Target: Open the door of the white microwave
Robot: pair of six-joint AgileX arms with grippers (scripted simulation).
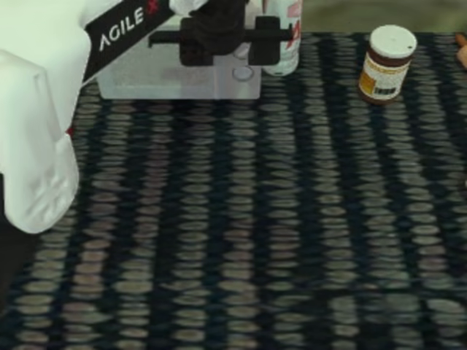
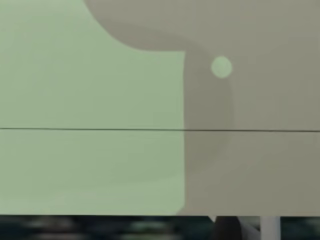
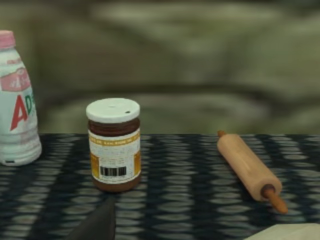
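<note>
The white microwave (image 1: 131,82) stands at the table's back left, largely covered from above by my left arm. Its door (image 1: 164,76) with the grey window faces the front and looks flush with the box; a round knob (image 1: 243,73) sits to its right. My left gripper (image 1: 219,35) hangs over the microwave's top front edge, right against it. The left wrist view is filled by a pale microwave surface (image 2: 90,100) with one flat round dot (image 2: 221,67). My right gripper (image 3: 192,235) is outside the top view; it stands open and empty, facing a jar.
A white bottle with red letters (image 1: 283,36) stands just right of the microwave. A brown jar with a white lid (image 1: 387,64) is at the back right, and a wooden rolling pin (image 3: 250,167) lies to the right of it. A dark patterned cloth (image 1: 255,219) covers the table.
</note>
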